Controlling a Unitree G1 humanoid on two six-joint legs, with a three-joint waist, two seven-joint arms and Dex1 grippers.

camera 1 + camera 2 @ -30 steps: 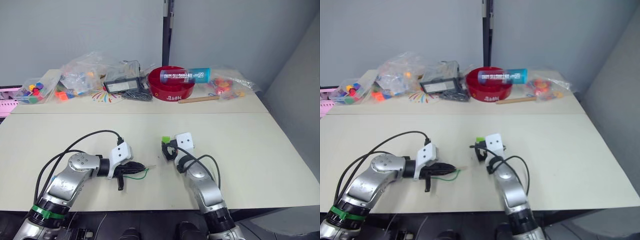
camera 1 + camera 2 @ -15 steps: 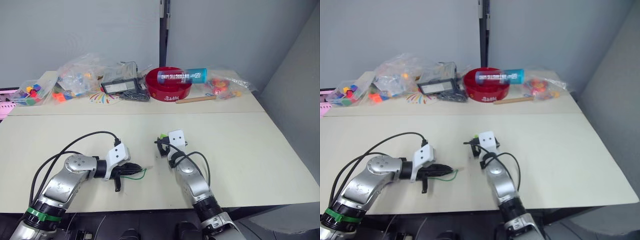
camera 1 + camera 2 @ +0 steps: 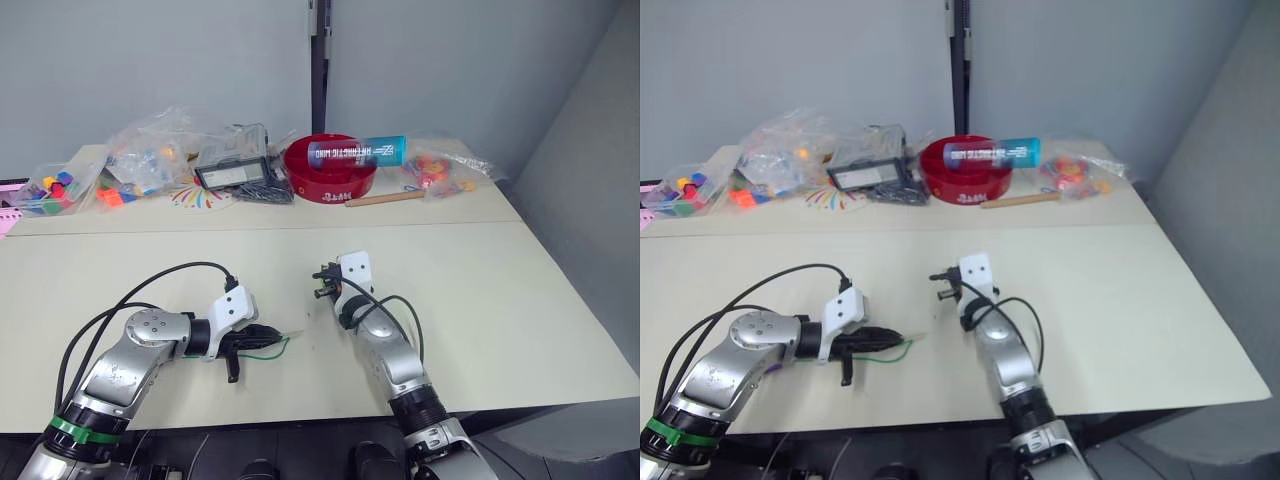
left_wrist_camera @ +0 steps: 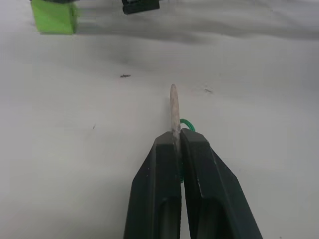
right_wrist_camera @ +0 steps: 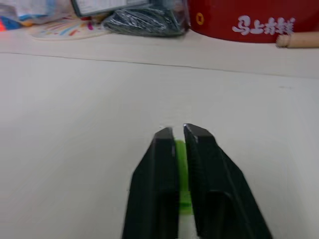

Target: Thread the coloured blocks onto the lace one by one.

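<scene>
My left gripper [image 3: 262, 338] rests low over the table, shut on the lace [image 3: 272, 349]. The lace's pale stiff tip [image 4: 173, 105] sticks out past the fingertips, and a green loop trails beside them. My right gripper [image 5: 174, 130] stands a short way to the right and further back. It is almost shut over a light green block [image 5: 181, 167], which sits below its fingers on the table. The left wrist view shows the same block [image 4: 54, 16] ahead of the lace tip, with the right gripper's fingers above it.
Along the back of the table stand a red bowl [image 3: 330, 170] with a blue tube [image 3: 357, 152] across it, a black case [image 3: 235, 172], a wooden stick [image 3: 385, 198] and clear bags of toy pieces [image 3: 155, 155]. A seam [image 3: 430, 223] crosses the table.
My right gripper has nearly closed over the light green block. The left gripper and the lace have kept their place. The head camera has shifted a little.
</scene>
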